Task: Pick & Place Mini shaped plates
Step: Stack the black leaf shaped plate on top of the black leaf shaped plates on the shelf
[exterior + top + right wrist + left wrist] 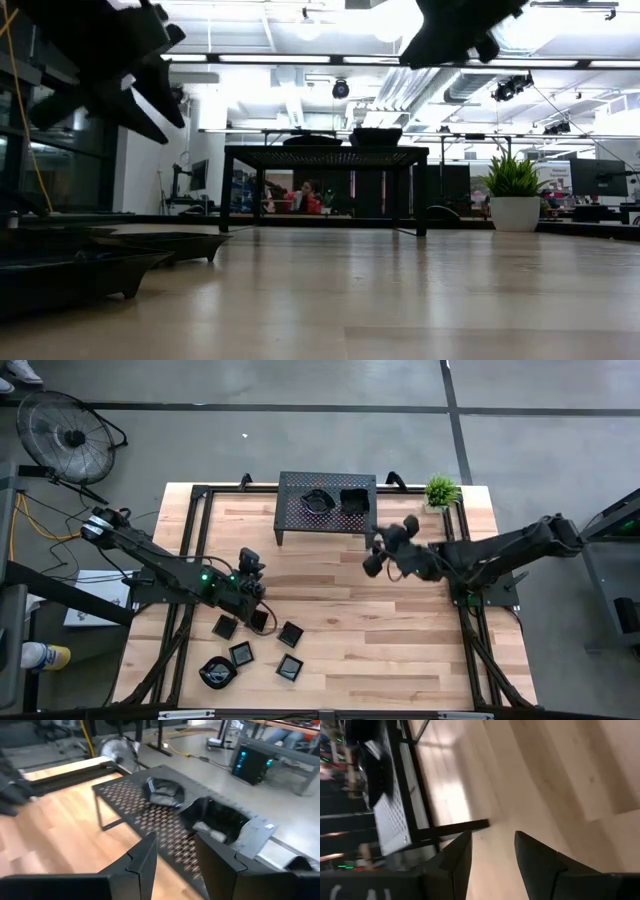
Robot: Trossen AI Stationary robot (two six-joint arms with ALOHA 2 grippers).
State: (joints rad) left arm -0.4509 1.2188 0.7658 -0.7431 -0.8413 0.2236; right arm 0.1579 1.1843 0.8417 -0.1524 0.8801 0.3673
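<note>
Overhead, the wooden worktop [400, 640] carries a black perforated rack [327, 500] at its far edge, with two mini shaped plates [318, 499] side by side on top. Six more plates [290, 633] lie loosely clustered near the front left, apart from one another. The left gripper [250, 568] hangs just behind that cluster, fingers spread, holding nothing. The right gripper [378, 552] hangs beside the rack's right front corner, fingers likewise spread and empty. Broad bare wood lies between the cluster and the rack, and across the right half. A small potted plant [441, 490] stands at the far right corner; a floor fan [62, 436] sits off the worktop.

Low view: rack on legs, clear space beneath; plates at the left edge; both arms above the surface.

Left wrist view: spread fingers [457, 862] over bare wood near the black frame rail [452, 827].

Right wrist view: parted fingers [145, 860] above the rack's near edge, both racked plates ahead.
</note>
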